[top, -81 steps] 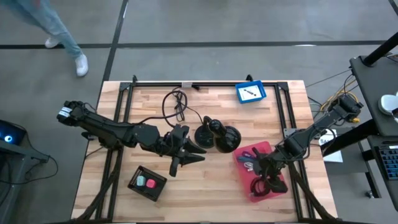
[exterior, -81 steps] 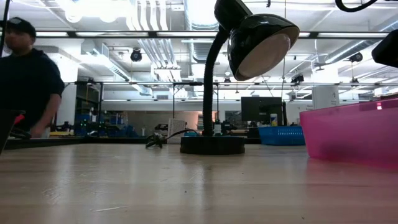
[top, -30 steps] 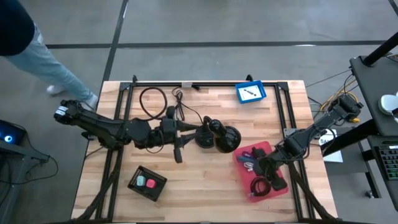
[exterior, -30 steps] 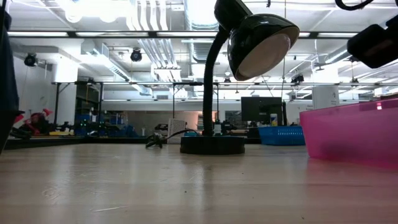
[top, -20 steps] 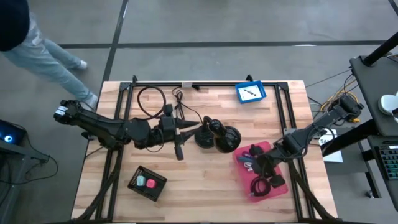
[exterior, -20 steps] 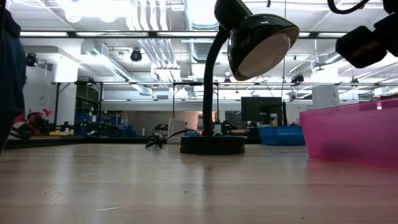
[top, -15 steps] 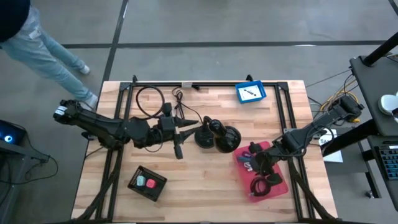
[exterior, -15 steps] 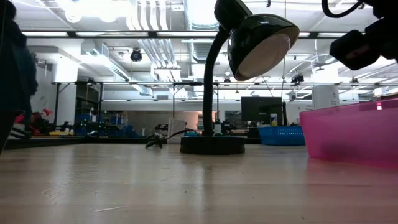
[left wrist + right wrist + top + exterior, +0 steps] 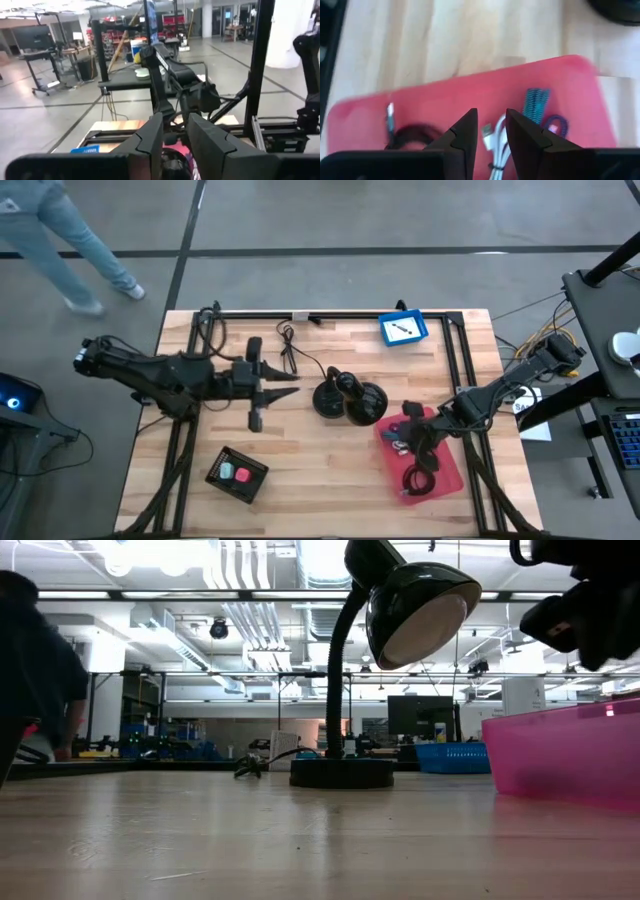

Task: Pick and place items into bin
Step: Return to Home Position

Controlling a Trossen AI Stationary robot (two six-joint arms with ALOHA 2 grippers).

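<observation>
Directly below right tool (image 9: 489, 131), slightly parted, empty: bin (image 9: 470, 87) with cables (image 9: 492, 150).

Left arm stretches level, its gripper (image 9: 283, 392) pointing toward the right arm, fingers narrowly parted and empty. Right gripper (image 9: 490, 131) angles downward, fingers (image 9: 462, 135) narrowly apart, holding nothing.

One pink bin (image 9: 447, 470), one lamp (image 9: 349, 397), two arms.
</observation>
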